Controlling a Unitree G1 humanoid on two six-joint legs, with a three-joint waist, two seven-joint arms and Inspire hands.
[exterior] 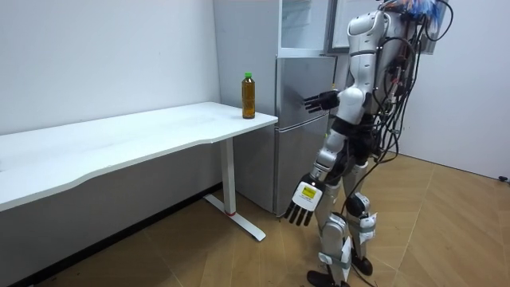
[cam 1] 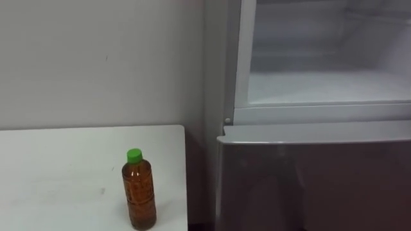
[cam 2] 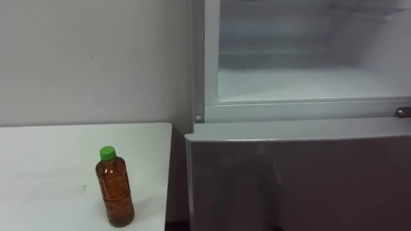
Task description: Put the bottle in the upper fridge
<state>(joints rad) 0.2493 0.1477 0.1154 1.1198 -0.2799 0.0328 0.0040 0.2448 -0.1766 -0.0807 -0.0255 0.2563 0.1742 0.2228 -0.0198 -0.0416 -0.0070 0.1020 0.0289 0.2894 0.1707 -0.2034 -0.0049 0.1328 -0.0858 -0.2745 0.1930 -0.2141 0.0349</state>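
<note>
- Bottle [cam 1: 139, 189], left eye view: upright, cap up, at 7 o'clock near the table [cam 1: 51, 167] edge; open upper fridge [cam 1: 321, 90] at 1 o'clock.
- Room view: left hand [exterior: 303, 203] hangs low, fingers straight, empty, bottle at its 11 o'clock; right hand [exterior: 319, 101] raised, fingers spread, empty, bottle at 9 o'clock.
- Right eye view: bottle likewise at 7 o'clock, so the left arm seems better placed.

A white table [cam 1: 64, 167] carries one upright brown bottle [cam 1: 139, 192] near its right edge.
</note>
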